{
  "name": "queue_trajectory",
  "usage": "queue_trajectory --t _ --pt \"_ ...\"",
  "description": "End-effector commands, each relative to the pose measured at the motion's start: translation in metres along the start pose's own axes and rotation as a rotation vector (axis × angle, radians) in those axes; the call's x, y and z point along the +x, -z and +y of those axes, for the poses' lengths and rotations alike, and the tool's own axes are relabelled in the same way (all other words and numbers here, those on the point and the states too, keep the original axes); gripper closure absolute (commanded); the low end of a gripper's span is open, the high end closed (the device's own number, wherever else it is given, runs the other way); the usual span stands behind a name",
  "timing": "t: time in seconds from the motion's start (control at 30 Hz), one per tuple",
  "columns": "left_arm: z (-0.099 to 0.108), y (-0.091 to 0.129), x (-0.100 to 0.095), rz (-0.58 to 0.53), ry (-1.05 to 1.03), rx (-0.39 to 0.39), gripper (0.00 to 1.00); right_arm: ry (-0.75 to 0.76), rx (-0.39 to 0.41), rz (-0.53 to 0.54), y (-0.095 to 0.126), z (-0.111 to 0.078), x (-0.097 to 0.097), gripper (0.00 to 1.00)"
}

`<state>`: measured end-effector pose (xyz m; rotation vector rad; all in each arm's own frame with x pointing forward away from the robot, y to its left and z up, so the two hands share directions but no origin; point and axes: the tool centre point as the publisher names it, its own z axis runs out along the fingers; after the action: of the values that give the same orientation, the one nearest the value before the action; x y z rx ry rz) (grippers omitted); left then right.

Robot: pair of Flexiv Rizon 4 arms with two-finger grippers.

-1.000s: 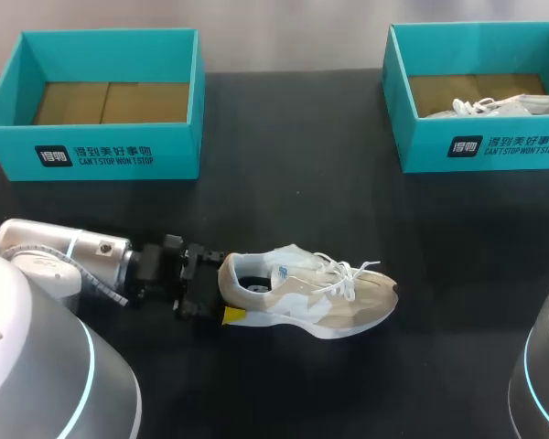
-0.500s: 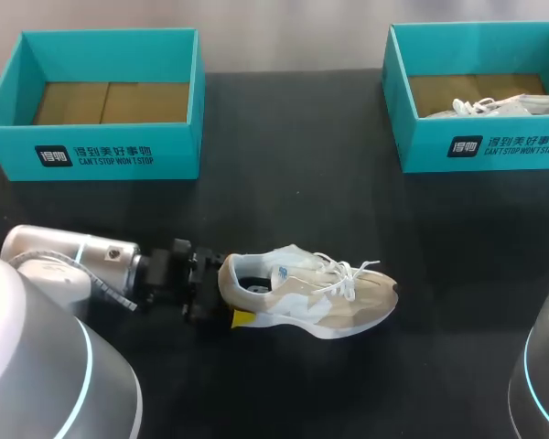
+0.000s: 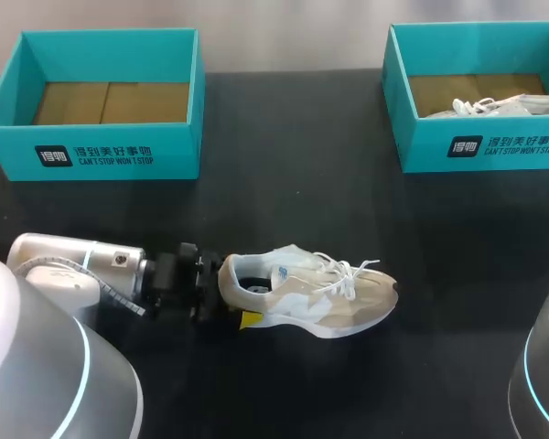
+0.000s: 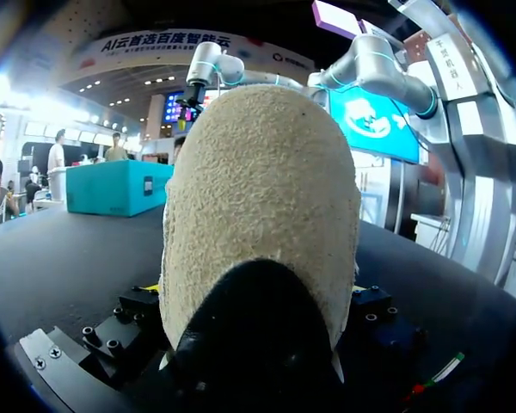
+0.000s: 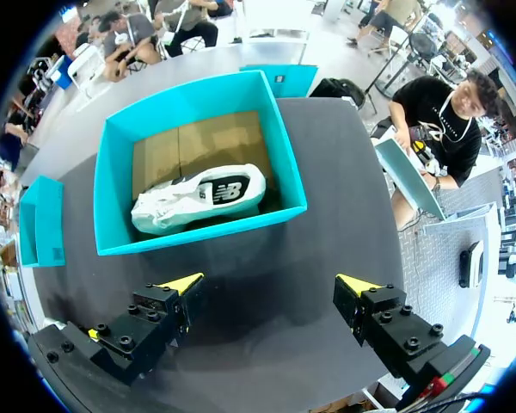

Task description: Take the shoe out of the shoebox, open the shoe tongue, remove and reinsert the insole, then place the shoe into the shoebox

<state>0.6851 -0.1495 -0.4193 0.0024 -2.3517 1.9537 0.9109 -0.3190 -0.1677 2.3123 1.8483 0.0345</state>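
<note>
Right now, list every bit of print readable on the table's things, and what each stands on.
"CAN'T STOP WON'T STOP": front wall of the left shoebox, under Chinese characters beside a logo.
"CAN'T STOP WON'T STOP": front wall of the right shoebox, same layout.
On the white shoe in the right shoebox: a white "NB" logo on its dark insole, no words.
On the beige shoe: a small blue mark inside the collar, too small to read.

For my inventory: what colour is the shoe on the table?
Beige and white shoe, best seen in the head view.
</note>
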Motion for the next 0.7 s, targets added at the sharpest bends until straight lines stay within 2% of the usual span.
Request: queue_trajectory --t 0.03,0.7 --pt "0.0013 -0.0009 0.0019 -0.009 -0.003 0.002 1.0 -0.001 -0.001 -0.002 -0.0001 -0.0004 0.0005 0.0" --pt "-0.0005 0.001 0.0023 0.013 -0.005 -0.005 1.0 -0.001 -0.001 -0.002 -0.0001 -0.0004 0.0005 0.0"
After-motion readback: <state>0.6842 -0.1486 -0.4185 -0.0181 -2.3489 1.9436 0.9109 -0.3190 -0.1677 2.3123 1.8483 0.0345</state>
